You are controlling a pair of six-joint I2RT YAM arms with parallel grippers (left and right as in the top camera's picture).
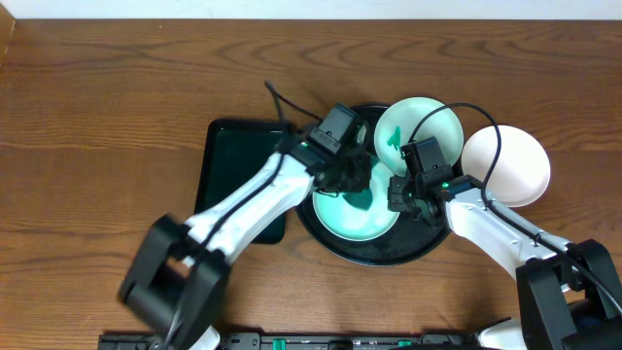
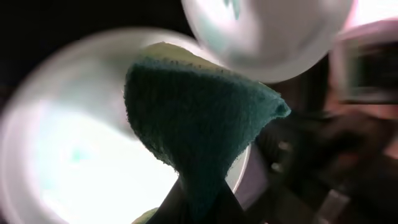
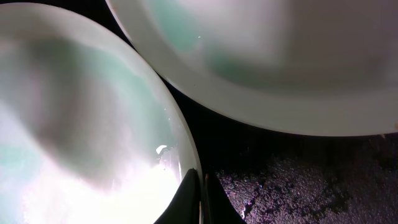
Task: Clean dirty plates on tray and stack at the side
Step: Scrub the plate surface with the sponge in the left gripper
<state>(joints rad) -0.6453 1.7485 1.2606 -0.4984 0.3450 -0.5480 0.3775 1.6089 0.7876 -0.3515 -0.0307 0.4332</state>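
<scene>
Over tray, arms inward, gripping sponge, plate

The table is seen to be brown wood with a clear grain and a low sheen. The tray is finished in glossy black, though a speckled, grainy texture is shown on its floor in the right wrist view. The near plate, far plate and right plate are smooth and glossy. The sponge is faced in rough, fibrous teal, edged by a yellowish layer. A dark green glossy finish is borne by the rectangular tray at the left.
</scene>
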